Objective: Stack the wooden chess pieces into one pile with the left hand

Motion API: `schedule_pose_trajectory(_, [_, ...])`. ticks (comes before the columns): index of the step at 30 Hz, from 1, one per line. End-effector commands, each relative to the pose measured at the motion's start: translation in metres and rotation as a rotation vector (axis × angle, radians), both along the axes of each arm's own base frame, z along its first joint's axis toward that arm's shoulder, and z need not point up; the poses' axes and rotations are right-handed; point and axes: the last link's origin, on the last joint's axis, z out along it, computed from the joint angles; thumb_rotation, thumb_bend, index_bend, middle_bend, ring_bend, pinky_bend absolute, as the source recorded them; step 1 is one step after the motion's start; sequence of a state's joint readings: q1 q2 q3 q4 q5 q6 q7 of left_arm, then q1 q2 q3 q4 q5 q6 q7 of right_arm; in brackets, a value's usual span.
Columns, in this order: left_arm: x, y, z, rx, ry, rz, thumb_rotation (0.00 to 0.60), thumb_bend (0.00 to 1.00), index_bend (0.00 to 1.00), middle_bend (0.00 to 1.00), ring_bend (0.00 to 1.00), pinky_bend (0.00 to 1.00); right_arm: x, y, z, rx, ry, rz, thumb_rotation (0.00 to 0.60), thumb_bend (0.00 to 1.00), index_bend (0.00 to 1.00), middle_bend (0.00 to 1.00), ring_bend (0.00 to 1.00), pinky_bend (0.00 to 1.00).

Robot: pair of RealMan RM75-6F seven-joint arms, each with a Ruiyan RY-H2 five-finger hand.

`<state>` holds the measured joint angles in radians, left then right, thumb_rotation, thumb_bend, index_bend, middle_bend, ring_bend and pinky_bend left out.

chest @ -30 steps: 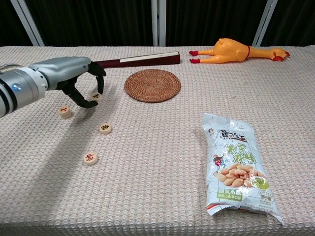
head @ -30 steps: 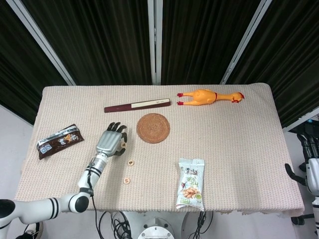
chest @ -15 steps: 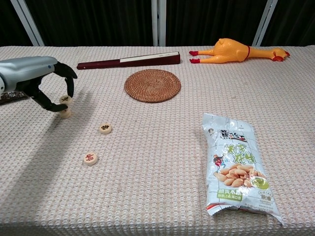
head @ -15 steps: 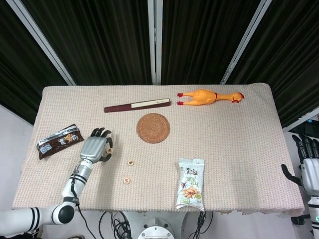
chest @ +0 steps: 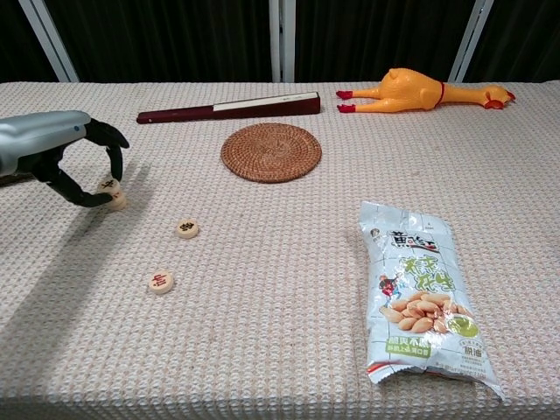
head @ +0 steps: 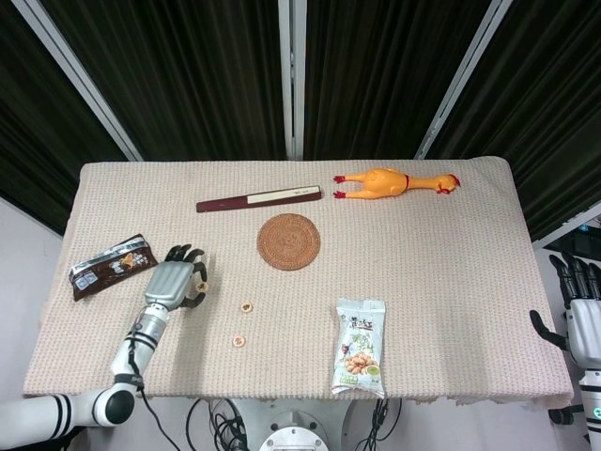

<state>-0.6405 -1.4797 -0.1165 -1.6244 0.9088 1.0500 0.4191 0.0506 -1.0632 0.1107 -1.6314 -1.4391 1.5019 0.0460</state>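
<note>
My left hand [chest: 66, 157]: low over the left part of the table [head: 441, 272], fingers curled round a short pile of wooden chess pieces [chest: 112, 194], fingertips touching the top disc. I think I'm pinching it, but the chest view leaves the thumb side dim, so the grip is not certain.
Pile: two discs, one on the other, resting on the cloth just right of the snack bar [head: 111, 265].
Loose pieces: one disc [chest: 186, 228] right of the pile, another disc [chest: 160, 282] nearer the front edge; both flat, apart from each other and from my hand.
Change since a second ago: my hand has travelled left from beside the woven coaster [head: 288, 241], carrying a disc to the one that lay alone; half a second ago it was already over that spot, and it has settled slightly lower and further left.
Head view only: my right hand [head: 582, 315] hanging off the table's right edge, fingers spread upward and holding nothing; also the snack bar.
Chest view only: both of the stacked discs; from the head view just one marked disc shows between my fingers.
Elsewhere: folded fan [chest: 229, 107] and rubber chicken [chest: 420, 90] along the far side, bag of peanuts [chest: 424, 297] at front right.
</note>
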Motion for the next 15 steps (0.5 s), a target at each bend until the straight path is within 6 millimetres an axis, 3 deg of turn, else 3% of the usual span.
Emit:
schedule_pose_trajectory(1, [-0.0021,0.0009,-0.0019,-0.002,-0.005,0.006,0.600,0.29,0.50,0.14,0.00,0.00,-0.0003,0.0002,0.0002,0.001,0.000,0.000,0.600,0.25,0.00,0.00,0.00,0.00])
schedule_pose_trajectory(15, [-0.0081,0.0059,-0.0054,-0.006,-0.003,0.024,0.600,0.29,0.48,0.14,0.00,0.00,-0.0005,0.0000,0.0006,-0.002,-0.003,-0.004,0.600,0.25,0.00,0.00,0.00,0.00])
